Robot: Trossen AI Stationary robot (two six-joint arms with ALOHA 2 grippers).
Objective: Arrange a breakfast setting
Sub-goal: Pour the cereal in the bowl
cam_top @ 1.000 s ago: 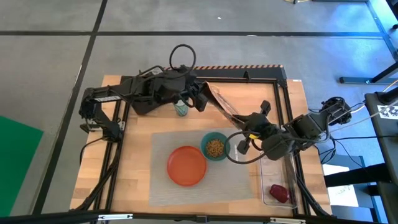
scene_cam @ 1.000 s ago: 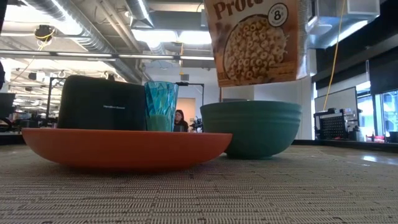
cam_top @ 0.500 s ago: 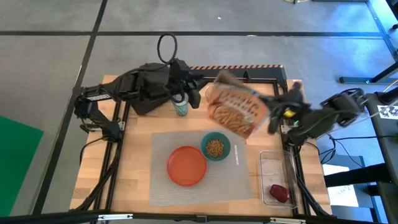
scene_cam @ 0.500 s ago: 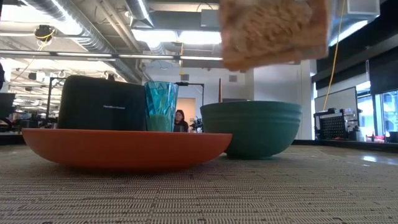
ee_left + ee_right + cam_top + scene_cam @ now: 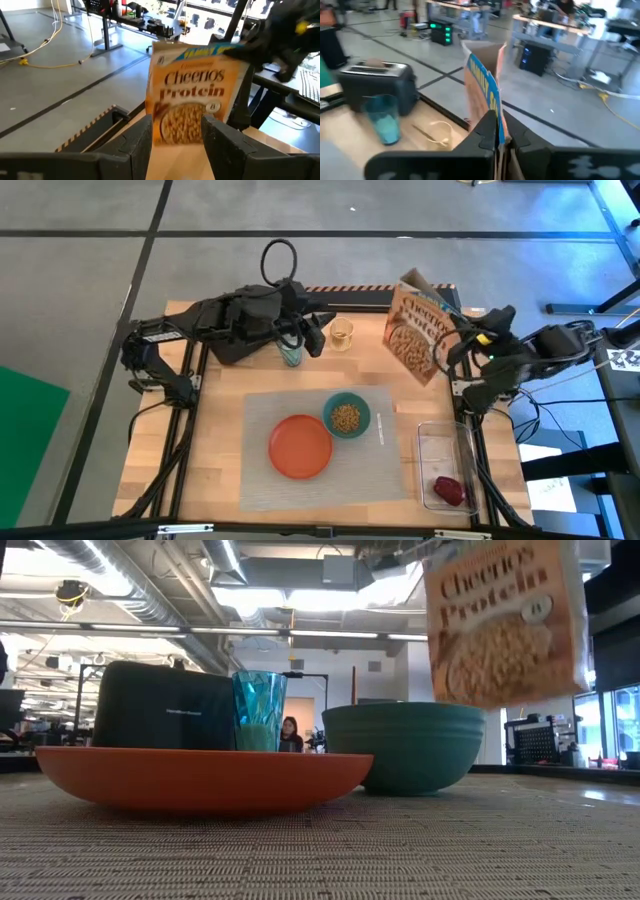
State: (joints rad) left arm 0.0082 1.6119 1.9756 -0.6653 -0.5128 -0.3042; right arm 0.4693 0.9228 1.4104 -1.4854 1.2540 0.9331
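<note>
A grey placemat (image 5: 320, 470) carries the orange plate (image 5: 300, 446) and the teal bowl (image 5: 347, 417), which has cereal in it. A thin whitish utensil lies right of the bowl. The pale teal tumbler (image 5: 291, 356) stands behind the mat. My left gripper (image 5: 312, 338) hovers open beside the tumbler, with nothing between its fingers (image 5: 140, 142). My right gripper (image 5: 452, 345) is at the far right, shut on a Cheerios box (image 5: 418, 330). The dark-red fruit (image 5: 448, 490) lies in a clear tray (image 5: 440, 445). My right gripper pinches the box between its two fingers (image 5: 487, 125) at the upper part of one narrow side (image 5: 495, 107), coming level from the table's right. The box (image 5: 505, 625) hangs nearly upright, its open top flap (image 5: 487, 55) up, clear of the table.
The black toaster (image 5: 165, 705) stands at the far left, mostly under my left arm. A small yellowish glass (image 5: 342, 335) sits between the tumbler and the box. A dark frame rail (image 5: 400, 298) runs along the table's far and side edges.
My right gripper has swung the cereal box from above the bowl toward the table's far right corner. The box has stayed nearly upright and turned its front more toward the high camera. The small yellowish glass, hidden before, now shows.
</note>
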